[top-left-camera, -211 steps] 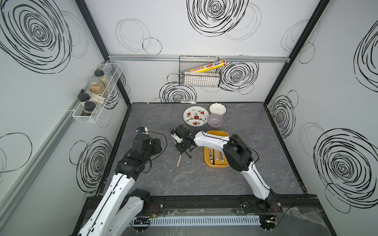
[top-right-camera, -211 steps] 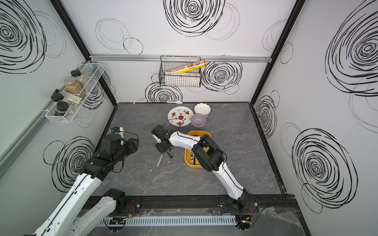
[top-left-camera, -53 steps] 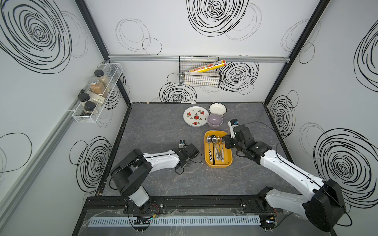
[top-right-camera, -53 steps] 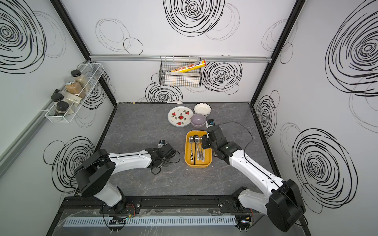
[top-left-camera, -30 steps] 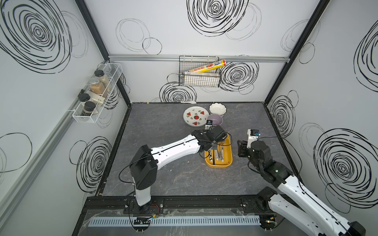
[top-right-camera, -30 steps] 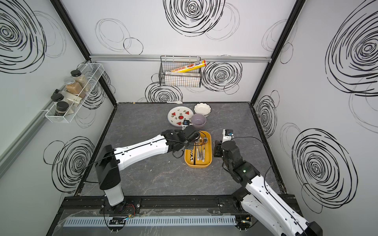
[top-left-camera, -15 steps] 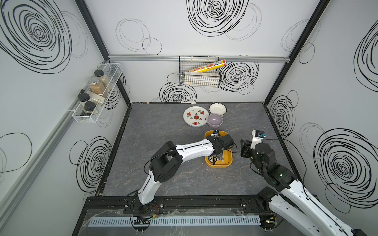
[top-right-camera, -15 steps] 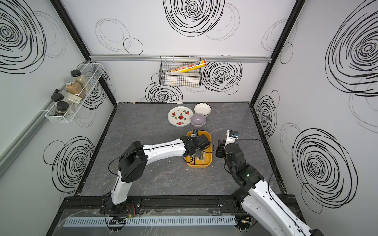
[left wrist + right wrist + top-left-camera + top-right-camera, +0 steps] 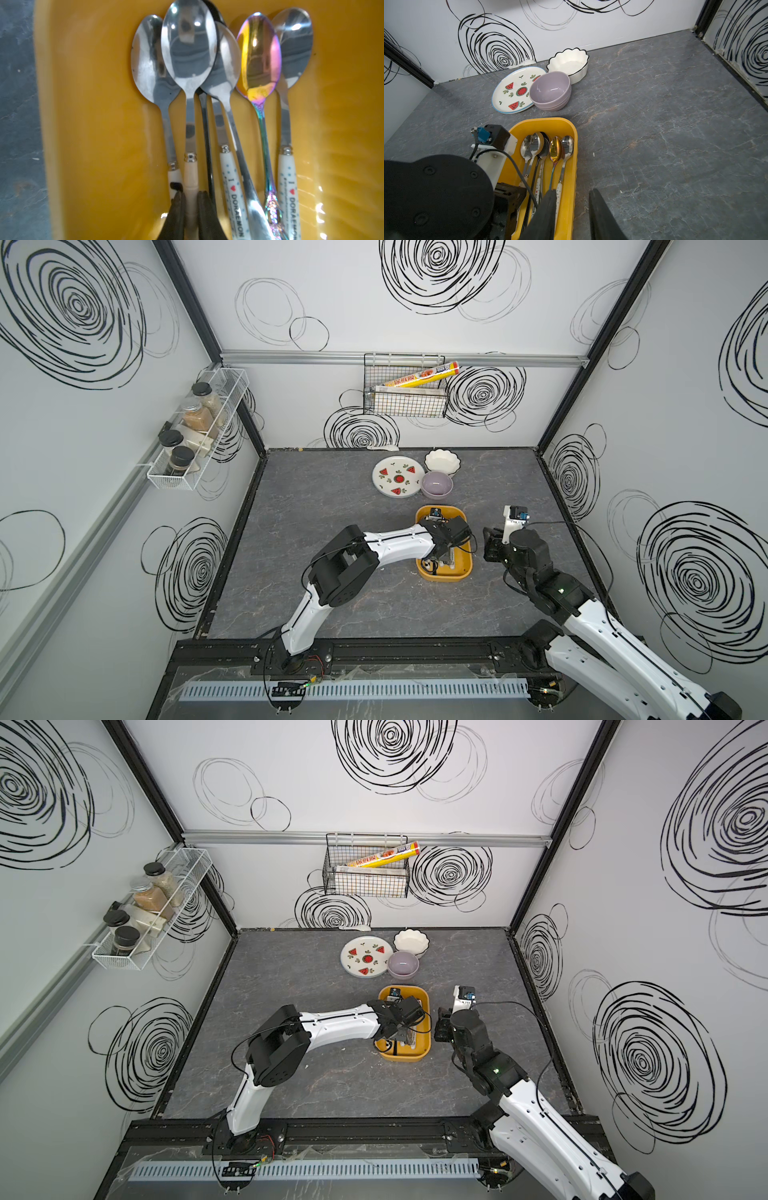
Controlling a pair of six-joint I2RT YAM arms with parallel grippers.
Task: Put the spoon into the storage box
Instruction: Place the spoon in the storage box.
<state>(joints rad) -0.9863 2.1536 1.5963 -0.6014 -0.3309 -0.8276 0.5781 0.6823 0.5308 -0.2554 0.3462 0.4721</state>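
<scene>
Cream-handled steel spoon point(image 9: 188, 47) in mustard-yellow plastic storage box point(image 9: 93, 124), clamped by left gripper point(image 9: 191, 209); right gripper point(image 9: 571, 209) jaws apart, empty.

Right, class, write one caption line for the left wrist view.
Left tool shut on a spoon by its handle, among other spoons inside the yellow box.

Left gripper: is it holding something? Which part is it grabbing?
Yes. The left gripper is shut on a spoon, pinching its cream handle just past the metal collar, over the storage box.
</scene>
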